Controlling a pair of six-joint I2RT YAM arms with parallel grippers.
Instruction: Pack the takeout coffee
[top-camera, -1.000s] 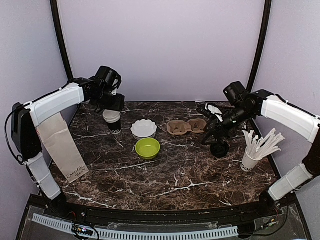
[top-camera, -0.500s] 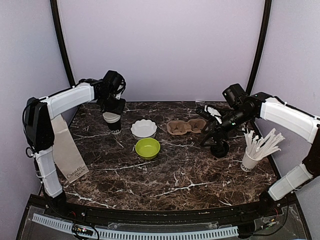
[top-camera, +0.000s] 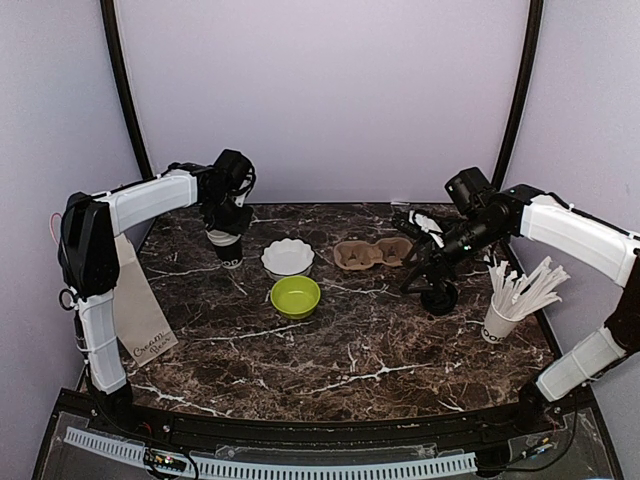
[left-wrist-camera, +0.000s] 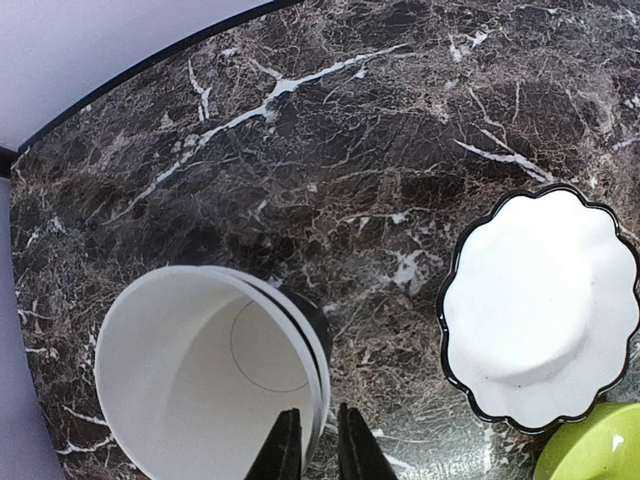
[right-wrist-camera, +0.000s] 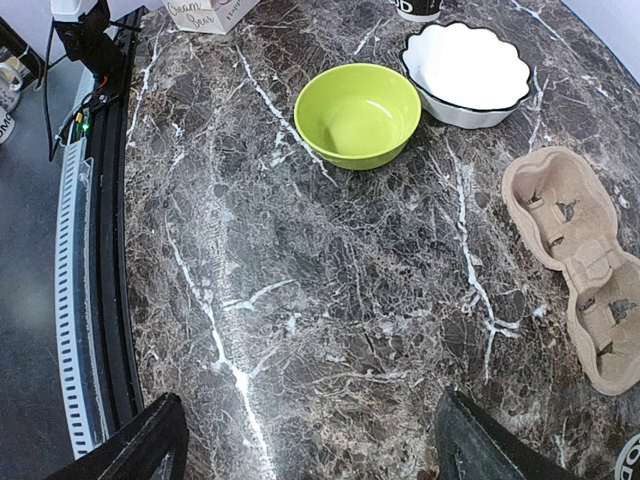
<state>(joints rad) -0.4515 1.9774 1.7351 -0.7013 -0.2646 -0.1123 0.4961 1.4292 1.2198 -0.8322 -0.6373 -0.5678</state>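
The takeout coffee (top-camera: 439, 298) stands lidded on the right side of the dark, white-veined marble table (top-camera: 350, 350), just beside the cardboard carrier (top-camera: 372, 253). The right gripper (top-camera: 428, 280) hangs over it with its jaws spread wide. Across the table, the left gripper (left-wrist-camera: 320, 450) is narrowed, pinching the rim of the lidless cups (left-wrist-camera: 200, 380), one finger inside. Pale lilac walls (top-camera: 320, 100) enclose the table.
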